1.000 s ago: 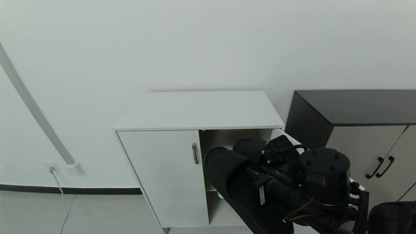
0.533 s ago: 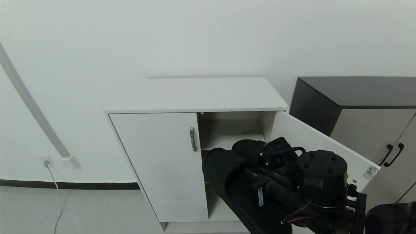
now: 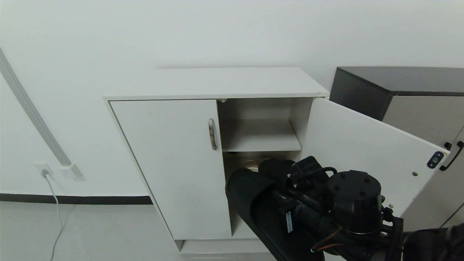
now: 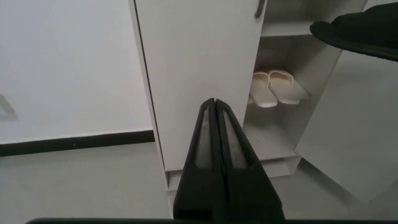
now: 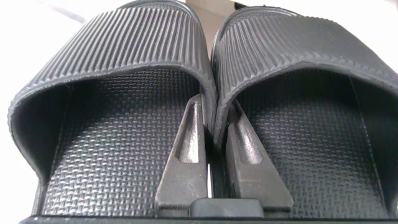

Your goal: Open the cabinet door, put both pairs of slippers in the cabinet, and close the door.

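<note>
Head view first: the white cabinet [image 3: 217,81] sat mid-frame, boxy, with flat matte panels. Its left door [image 3: 166,163] was shut, with a slim metal handle [image 3: 212,134] on its edge. The right door [image 3: 362,152] hung wide open toward the right side of the frame, and a bare shelf [image 3: 259,136] showed inside. The black slippers [image 3: 250,192] were low in the frame, right of center, held out on the end of the right arm just in front of the open half. A dark cabinet [image 3: 398,83] stood at the far right. From the left wrist cam, the left gripper [image 4: 215,106] had its two fingers pressed flat together with nothing in them, hanging in front of the shut door. A pair of white slippers [image 4: 277,87] sat side by side on a lower shelf inside, well apart from that gripper. From the right wrist cam, the right gripper [image 5: 215,118] was clamped on the two touching inner walls of the black slippers, one finger inside each shoe. Those looked rubbery, with ribbed straps and a woven-looking grid on the footbeds.
</note>
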Controlling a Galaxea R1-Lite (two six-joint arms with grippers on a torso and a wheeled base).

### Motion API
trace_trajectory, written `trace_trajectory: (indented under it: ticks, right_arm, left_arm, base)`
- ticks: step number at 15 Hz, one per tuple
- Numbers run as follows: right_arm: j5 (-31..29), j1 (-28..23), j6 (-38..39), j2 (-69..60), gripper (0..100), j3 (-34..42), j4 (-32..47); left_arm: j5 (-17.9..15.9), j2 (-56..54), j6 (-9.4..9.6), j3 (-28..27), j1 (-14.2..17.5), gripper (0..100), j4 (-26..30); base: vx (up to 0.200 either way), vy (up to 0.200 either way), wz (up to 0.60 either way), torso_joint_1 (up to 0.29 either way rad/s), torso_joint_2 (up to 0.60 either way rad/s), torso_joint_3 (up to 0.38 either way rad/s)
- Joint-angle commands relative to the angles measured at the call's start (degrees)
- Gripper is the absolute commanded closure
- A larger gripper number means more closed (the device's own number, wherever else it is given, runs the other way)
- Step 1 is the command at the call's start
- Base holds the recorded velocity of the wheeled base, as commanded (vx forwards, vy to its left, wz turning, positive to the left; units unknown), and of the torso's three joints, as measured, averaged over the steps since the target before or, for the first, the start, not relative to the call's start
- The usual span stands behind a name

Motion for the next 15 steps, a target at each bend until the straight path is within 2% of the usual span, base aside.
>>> trace_trajectory:
  ticks: [1, 9, 15]
  right_arm:
    - [0.01, 0.02, 0.01, 0.33, 100, -0.02, -0.01]
    - [-0.08, 0.02, 0.01, 0.33, 100, 0.06, -0.01]
    - [-0.16, 0.02, -0.6, 0.95, 100, 0.15, -0.01]
  left_arm:
    - [0.01, 0.07, 0.0, 0.01, 0.01, 100, 0.02]
    - [0.01, 0.07, 0.0, 0.01, 0.01, 100, 0.02]
    - [0.01, 0.07, 0.0, 0.01, 0.01, 100, 0.02]
  base:
    - [0.0, 0.0, 0.0, -0.129, 0.46, 0.349]
    - [0.0, 0.0, 0.0, -0.065, 0.44, 0.378]
    - [0.0, 0.0, 0.0, 0.0, 0.1, 0.089]
